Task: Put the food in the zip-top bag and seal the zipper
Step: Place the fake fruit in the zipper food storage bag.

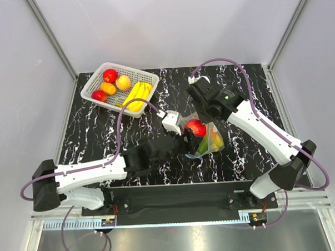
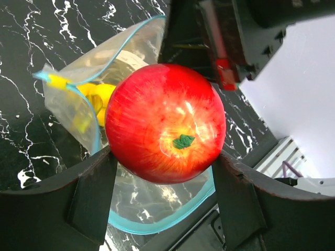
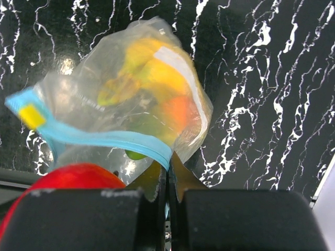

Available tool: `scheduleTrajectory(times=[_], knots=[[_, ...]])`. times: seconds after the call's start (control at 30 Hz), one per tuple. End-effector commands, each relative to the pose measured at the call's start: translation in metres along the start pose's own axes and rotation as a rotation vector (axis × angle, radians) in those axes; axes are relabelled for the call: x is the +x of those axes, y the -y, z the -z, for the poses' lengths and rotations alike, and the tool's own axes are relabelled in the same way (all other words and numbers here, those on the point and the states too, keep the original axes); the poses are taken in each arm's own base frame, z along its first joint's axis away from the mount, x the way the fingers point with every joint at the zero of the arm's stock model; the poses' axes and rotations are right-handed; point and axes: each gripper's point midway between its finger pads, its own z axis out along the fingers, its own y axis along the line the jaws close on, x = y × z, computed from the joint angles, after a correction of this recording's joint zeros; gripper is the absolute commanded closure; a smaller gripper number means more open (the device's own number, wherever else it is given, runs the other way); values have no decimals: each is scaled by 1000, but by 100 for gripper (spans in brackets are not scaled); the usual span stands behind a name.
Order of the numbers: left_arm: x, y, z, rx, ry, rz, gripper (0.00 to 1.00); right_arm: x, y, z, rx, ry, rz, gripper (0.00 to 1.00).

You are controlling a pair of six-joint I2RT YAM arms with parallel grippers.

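- Upper left, basket (image 1: 88, 87): bananas (image 1: 137, 95), four round fruits (image 1: 123, 82).
- Centre, zip-top bag (image 1: 210, 139): contents blurred; I discern yellow, orange, green.
- The right gripper (image 3: 167, 180) pinches the zipper (image 3: 104, 140).
- The left gripper (image 2: 163, 157) clasps a red apple (image 2: 165, 123), partly hiding the bag mouth.

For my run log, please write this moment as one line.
left gripper: shut on red apple, at zip-top bag mouth | right gripper: shut on bag edge | zipper: open | basket: fruit inside

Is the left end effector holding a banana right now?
No, the left end effector is clamped on a red apple.
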Motion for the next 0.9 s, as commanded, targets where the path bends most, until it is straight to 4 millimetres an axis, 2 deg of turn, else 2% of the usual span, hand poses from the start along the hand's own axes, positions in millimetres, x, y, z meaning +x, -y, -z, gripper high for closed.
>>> scheduleTrajectory(times=[0.0, 0.1, 0.23, 0.4, 0.47, 0.5, 0.53, 0.63, 0.8, 0.87], knots=[[-21, 14, -3, -3, 54, 5, 38, -13, 11, 15, 16, 71, -39, 100], [-15, 16, -10, -13, 32, 9, 37, -14, 10, 15, 14, 73, -40, 100], [1, -6, -17, -129, -16, 25, 36, -15, 11, 16, 20, 76, -42, 100], [12, -16, -26, -159, -58, 19, 35, -17, 10, 20, 8, 86, -48, 100], [10, -11, -28, -148, -69, 8, 29, -16, 10, 19, 8, 82, -47, 100], [18, -14, -31, -159, -97, -13, 24, -16, 10, 19, 9, 83, -47, 100], [18, -14, -31, -166, -107, -22, 14, -17, 10, 19, 9, 83, -47, 100], [10, -8, -30, -163, -112, -38, 2, -17, 10, 18, 11, 81, -45, 100], [-6, -3, -13, -117, -97, -37, 1, -17, 10, 16, 18, 80, -41, 100], [-22, -2, -1, -101, -73, -25, 1, -17, 11, 17, 20, 80, -39, 100]])
